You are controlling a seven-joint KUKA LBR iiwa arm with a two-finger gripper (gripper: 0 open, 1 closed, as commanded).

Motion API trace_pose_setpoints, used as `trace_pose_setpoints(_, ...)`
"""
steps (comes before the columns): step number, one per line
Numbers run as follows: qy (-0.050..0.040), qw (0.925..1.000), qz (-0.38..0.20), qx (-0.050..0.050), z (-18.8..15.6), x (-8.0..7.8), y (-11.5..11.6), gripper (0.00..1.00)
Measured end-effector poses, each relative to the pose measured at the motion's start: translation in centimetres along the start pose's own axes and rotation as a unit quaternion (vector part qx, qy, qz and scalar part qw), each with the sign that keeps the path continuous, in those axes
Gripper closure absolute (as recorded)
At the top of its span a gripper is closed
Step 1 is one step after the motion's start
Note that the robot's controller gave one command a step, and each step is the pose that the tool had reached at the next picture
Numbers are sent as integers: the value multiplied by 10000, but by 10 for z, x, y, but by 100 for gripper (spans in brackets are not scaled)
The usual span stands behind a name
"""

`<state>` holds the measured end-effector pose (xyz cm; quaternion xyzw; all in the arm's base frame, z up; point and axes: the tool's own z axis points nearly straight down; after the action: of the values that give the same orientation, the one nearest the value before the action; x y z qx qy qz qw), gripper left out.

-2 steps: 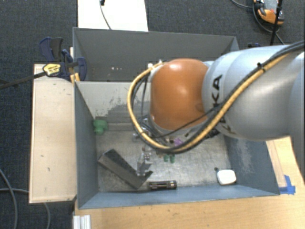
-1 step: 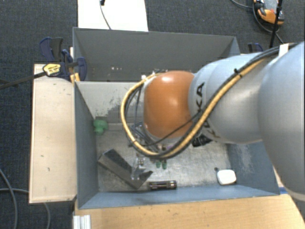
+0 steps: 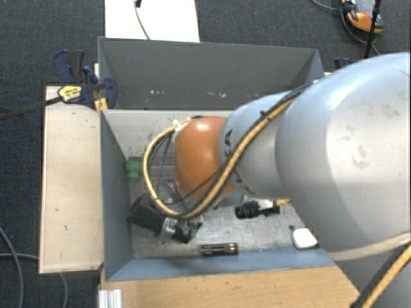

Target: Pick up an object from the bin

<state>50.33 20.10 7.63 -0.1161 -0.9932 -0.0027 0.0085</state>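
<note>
The grey bin [image 3: 117,236] is sitting on a light wooden surface. The hand [image 3: 178,230] is hanging low inside, with a black block [image 3: 142,215] just beside it and a dark tube [image 3: 219,249] near. Whether it is open or closed I cannot tell, and the lifting seems yet to come.

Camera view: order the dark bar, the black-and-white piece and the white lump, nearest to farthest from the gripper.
1. The dark bar, just right of the gripper, by the near wall.
2. The black-and-white piece, farther right, mid-bin.
3. The white lump, at the far right.
</note>
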Motion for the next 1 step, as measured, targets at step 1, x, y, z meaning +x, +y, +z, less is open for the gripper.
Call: trace_pose_setpoints(1, -1, 10000, 6, 0, 0, 0, 0, 100)
